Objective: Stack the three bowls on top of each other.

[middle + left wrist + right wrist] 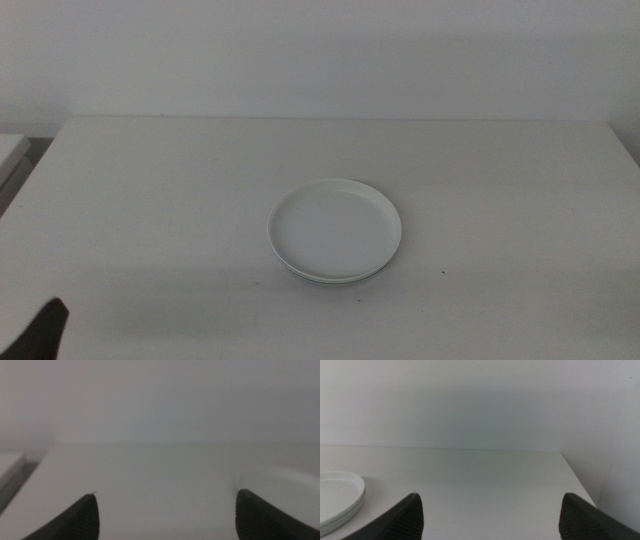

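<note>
Both fingers spread wide, well apart from white bowl [335,228] atop stack.

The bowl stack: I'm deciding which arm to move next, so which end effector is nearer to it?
Left, apparently. The left end effector shows at the near left corner of the table, well apart from the bowl stack. The right end effector is outside the middle view, with the stack at its view's edge.

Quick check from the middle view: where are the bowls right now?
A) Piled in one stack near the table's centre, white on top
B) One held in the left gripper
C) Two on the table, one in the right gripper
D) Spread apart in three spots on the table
A: the white bowl tops one stack at the table's centre, with another rim showing beneath it, and both grippers' jaws stand open and empty.
</note>
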Controlling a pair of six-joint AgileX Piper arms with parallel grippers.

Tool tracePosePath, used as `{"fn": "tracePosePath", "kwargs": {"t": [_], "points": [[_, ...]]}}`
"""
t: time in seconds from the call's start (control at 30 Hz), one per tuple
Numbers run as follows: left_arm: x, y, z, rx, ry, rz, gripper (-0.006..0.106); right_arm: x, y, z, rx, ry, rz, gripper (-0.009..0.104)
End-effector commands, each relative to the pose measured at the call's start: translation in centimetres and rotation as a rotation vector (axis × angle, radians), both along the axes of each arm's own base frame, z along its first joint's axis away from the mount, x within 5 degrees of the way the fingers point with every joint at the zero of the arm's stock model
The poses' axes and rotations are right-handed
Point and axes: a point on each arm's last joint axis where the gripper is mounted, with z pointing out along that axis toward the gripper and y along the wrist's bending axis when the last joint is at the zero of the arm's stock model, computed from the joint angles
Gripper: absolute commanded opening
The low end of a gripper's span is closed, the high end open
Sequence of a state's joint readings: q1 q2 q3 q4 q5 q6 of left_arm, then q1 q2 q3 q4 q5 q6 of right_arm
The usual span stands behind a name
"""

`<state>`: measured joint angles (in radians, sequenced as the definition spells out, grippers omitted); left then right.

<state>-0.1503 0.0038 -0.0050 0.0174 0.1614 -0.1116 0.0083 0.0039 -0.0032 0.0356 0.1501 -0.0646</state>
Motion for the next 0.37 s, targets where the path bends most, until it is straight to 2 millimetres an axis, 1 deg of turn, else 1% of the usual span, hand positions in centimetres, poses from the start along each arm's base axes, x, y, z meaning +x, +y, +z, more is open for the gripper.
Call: {"fn": "tracePosePath", "kwargs": {"t": [0.0,0.33], "points": [[-0.07,0.03,-0.77,0.002,0.070,0.004,0.094,-0.01,-0.06,-0.04,-0.014,-0.006,-0.009,0.093],[-0.04,0.04,-0.55,0.009,0.045,0.005,0.094,-0.01,-0.06,0.06,-0.011,-0.017,-0.009,0.093]]}}
